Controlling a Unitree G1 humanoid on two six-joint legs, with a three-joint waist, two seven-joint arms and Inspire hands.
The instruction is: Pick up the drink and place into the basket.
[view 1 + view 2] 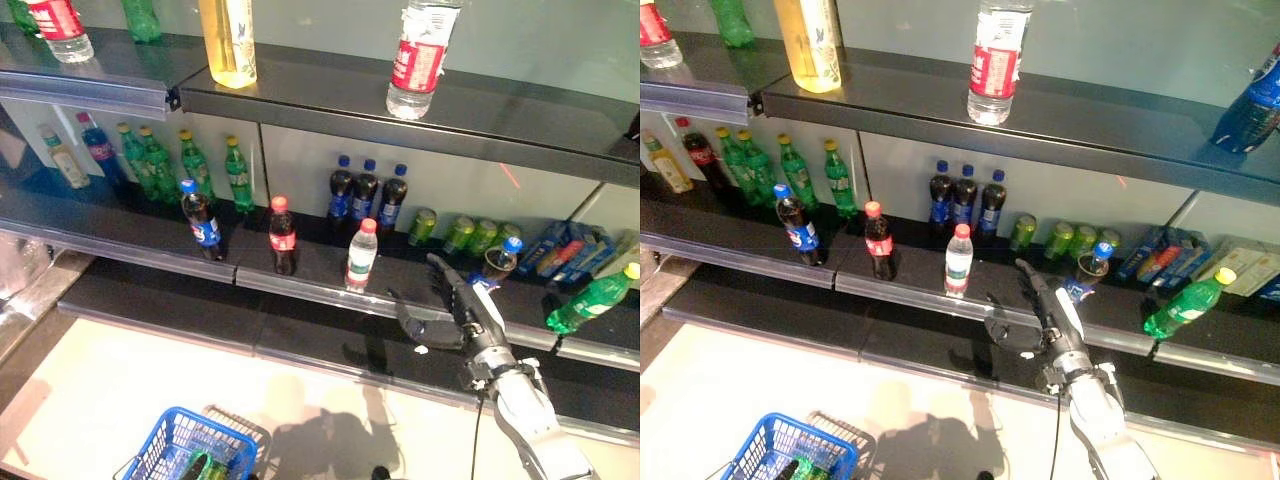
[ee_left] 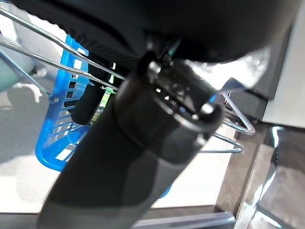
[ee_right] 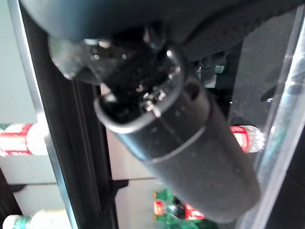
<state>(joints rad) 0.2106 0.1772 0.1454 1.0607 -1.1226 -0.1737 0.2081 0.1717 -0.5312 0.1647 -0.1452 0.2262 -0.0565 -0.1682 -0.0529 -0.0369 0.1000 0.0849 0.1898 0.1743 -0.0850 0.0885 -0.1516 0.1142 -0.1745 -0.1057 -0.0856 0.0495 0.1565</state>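
Observation:
My right hand (image 1: 458, 300) is open, its fingers straight and its thumb spread to the left. It reaches over the front rail of the middle shelf (image 1: 300, 285). Just to the right of its fingers stands a dark bottle with a blue cap (image 1: 500, 262). A clear bottle with a red cap (image 1: 361, 255) stands to the hand's left. The blue basket (image 1: 165, 445) hangs low at the left with drinks (image 1: 205, 466) inside. In the left wrist view my left hand (image 2: 143, 143) is shut on the basket's wire handles (image 2: 47, 52).
A red-capped cola bottle (image 1: 282, 237) and a dark blue-labelled bottle (image 1: 203, 220) stand at the shelf front. Green bottles (image 1: 190, 165), dark bottles (image 1: 365, 190) and green cans (image 1: 470, 235) stand behind. A green bottle (image 1: 590, 300) stands at the right. The top shelf (image 1: 400, 125) overhangs.

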